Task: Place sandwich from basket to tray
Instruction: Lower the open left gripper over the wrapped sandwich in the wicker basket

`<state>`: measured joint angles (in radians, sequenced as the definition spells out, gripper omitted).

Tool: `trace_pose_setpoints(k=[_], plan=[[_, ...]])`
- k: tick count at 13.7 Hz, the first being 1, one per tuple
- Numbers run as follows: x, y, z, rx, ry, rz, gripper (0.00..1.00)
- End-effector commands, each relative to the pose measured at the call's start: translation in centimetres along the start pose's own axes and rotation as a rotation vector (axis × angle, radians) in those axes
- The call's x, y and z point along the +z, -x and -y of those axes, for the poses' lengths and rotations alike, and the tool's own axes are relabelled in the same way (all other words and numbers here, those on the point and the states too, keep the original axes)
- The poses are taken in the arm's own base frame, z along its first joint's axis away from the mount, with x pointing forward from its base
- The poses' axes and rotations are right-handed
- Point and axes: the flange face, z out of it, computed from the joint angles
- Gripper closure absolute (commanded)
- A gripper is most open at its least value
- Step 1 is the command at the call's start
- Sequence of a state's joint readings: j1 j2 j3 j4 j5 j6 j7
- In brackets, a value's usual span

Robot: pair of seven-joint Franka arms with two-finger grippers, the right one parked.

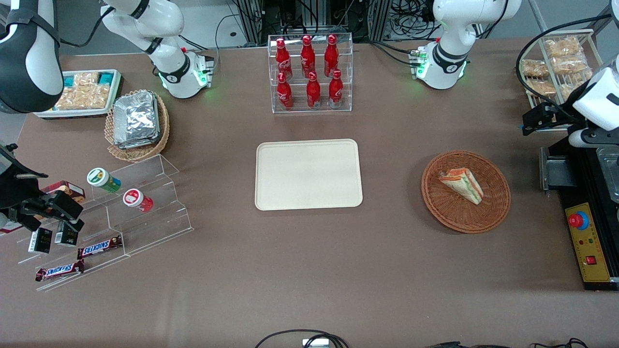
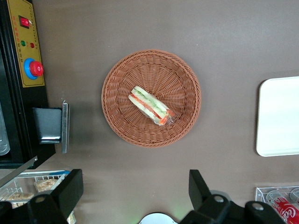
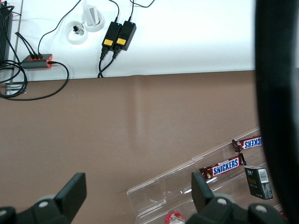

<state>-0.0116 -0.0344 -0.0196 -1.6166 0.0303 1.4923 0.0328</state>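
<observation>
Nearest the front camera lie the two Snickers bars on the lowest step of a clear acrylic riser, toward the parked arm's end of the brown surface.

The sandwich lies in the round reddish-brown wicker basket, toward the working arm's end, resting on one flat face with its filling edge showing. The cream tray sits near the middle of the surface, well apart from the basket and bare.

The left arm's hand hangs high above the surface, just beside the basket and not yet over the sandwich; its two fingers stand wide apart and hold nothing.

The sandwich looks light and soft: pale bread, green and orange-red filling, in clear wrap that is probably slippery and will crush under a hard squeeze. I judge the best hold is across the two bread faces near the thick middle of the wedge, closing gently, not on the thin point.

Farther from the front camera than the tray stands a clear rack of red Coca-Cola bottles. A tan basket of foil packs sits toward the parked arm's end, and a black control box with a red stop button lies near the working arm.
</observation>
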Motion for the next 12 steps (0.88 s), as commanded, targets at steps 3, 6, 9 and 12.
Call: trace_pose_setpoints(k=[3,6,9,12], plan=[[-0.1,-0.7,0.5,0.006,-0.020,-0.005,0.00],[1.9,-2.0,0.7,-0.013,-0.051,0.025,0.00],[5.2,-2.4,0.6,-0.107,-0.052,0.027,0.00],[9.5,-2.4,0.2,-0.234,-0.051,0.013,0.00]])
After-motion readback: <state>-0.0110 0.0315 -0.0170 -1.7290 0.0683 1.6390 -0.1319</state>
